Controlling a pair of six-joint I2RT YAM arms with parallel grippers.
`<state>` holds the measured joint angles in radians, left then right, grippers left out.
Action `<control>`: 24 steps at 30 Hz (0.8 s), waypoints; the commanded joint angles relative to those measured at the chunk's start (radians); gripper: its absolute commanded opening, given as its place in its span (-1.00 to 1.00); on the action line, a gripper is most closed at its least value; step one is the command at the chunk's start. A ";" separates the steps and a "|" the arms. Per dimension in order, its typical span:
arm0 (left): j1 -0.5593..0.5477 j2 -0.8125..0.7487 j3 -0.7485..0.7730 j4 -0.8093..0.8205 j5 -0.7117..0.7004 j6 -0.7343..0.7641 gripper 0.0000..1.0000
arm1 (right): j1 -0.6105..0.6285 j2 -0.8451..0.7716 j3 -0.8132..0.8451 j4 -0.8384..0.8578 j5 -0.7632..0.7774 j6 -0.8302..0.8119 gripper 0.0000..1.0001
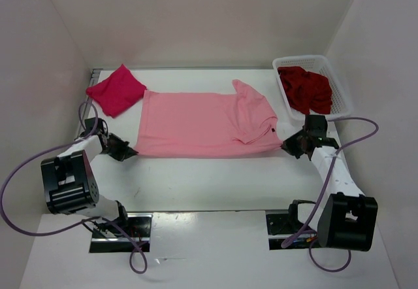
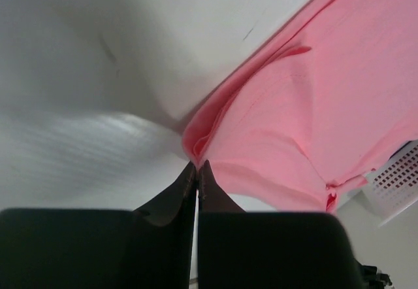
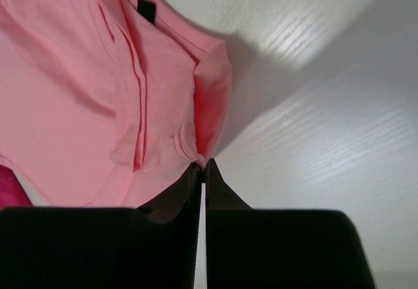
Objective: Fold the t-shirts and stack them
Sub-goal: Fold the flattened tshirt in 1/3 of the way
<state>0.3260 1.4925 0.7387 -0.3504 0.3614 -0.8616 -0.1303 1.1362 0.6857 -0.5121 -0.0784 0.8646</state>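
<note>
The light salmon pink t-shirt (image 1: 196,124) lies spread across the table, its right sleeve folded inward. My left gripper (image 1: 132,152) is shut on its near left corner (image 2: 199,138), the cloth pinched between the black fingertips. At the near right corner (image 3: 209,116) my right gripper (image 1: 287,144) is shut on the bunched cloth. A bright crimson-pink t-shirt (image 1: 116,89) sits folded at the back left. The dark red t-shirt (image 1: 305,87) lies crumpled in the basket.
A white lattice basket (image 1: 330,73) stands at the back right, its edge showing in the left wrist view (image 2: 398,181). White walls enclose the table on three sides. Purple cables loop beside both arm bases.
</note>
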 commanded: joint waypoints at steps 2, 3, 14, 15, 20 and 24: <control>0.025 -0.095 -0.050 -0.120 0.050 0.045 -1.00 | -0.006 -0.047 -0.014 -0.100 -0.043 0.017 -0.92; 0.025 -0.115 -0.059 -0.140 0.050 0.059 -0.96 | -0.006 -0.056 -0.014 -0.123 -0.043 0.017 -0.92; 0.042 -0.242 0.103 -0.204 0.071 0.121 0.10 | 0.061 -0.013 0.209 -0.097 -0.063 -0.099 -0.17; 0.009 -0.242 0.103 -0.150 0.085 0.112 -0.01 | 0.079 0.003 0.218 -0.071 -0.063 -0.110 -0.32; -0.172 -0.184 0.125 -0.059 0.027 0.075 -0.67 | 0.266 0.187 0.196 0.093 -0.077 -0.067 -1.00; -0.347 -0.120 0.145 -0.009 -0.058 0.039 -0.80 | 0.366 0.286 0.178 0.156 -0.057 -0.058 -0.68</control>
<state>0.0490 1.3392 0.8478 -0.4271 0.3588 -0.7914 0.1894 1.3823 0.8753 -0.4469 -0.1436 0.8005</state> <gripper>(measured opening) 0.104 0.110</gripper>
